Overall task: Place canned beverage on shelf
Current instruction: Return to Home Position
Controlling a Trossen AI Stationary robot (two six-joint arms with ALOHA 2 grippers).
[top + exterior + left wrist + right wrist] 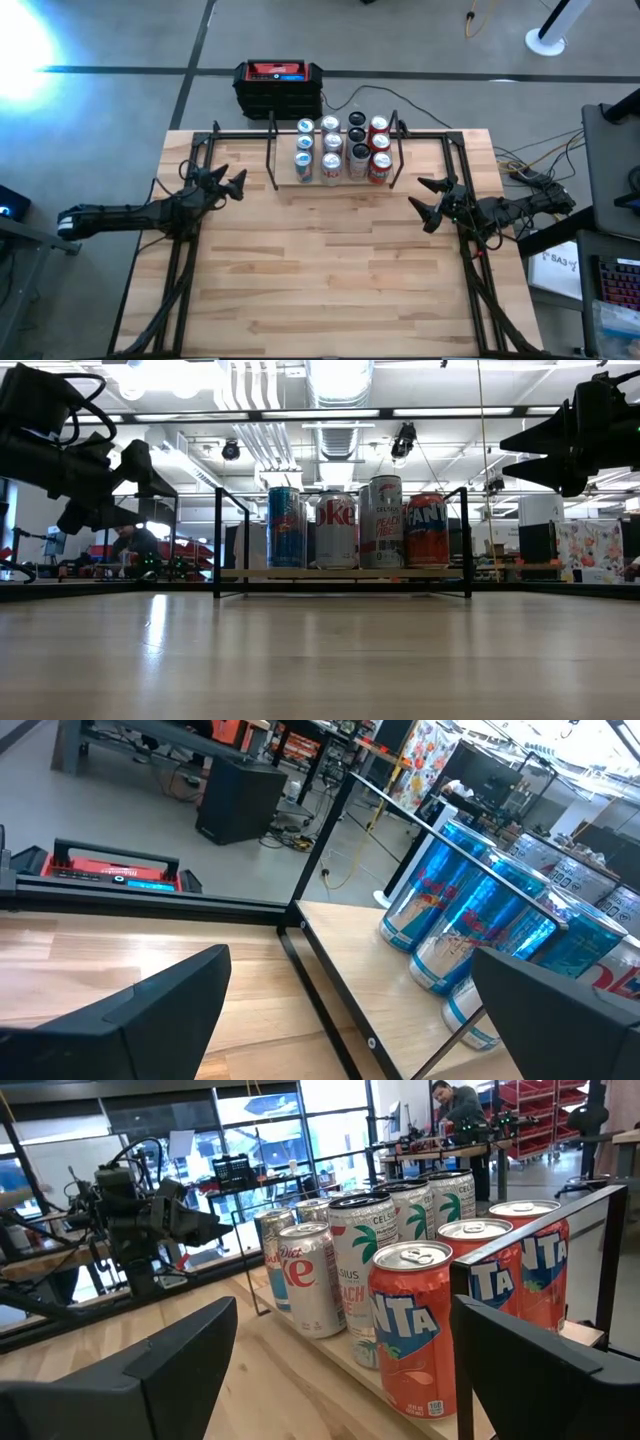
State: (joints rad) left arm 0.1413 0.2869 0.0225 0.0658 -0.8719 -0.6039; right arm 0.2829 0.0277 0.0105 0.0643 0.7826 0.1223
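Wooden shelf (285,165) at upper centre holds the cans (341,148); left gripper (238,184) and right gripper (424,197), jaws apart and empty, should retract well clear of it.

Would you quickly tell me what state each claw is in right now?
Left claw: open, holding nothing.
Right claw: open, holding nothing.

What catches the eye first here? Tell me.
Rows of cans packed on the shelf at the table's far edge, blue at one end, orange Fanta at the other. The left gripper and right gripper hang open and empty on either side. A red-topped black box sits behind.
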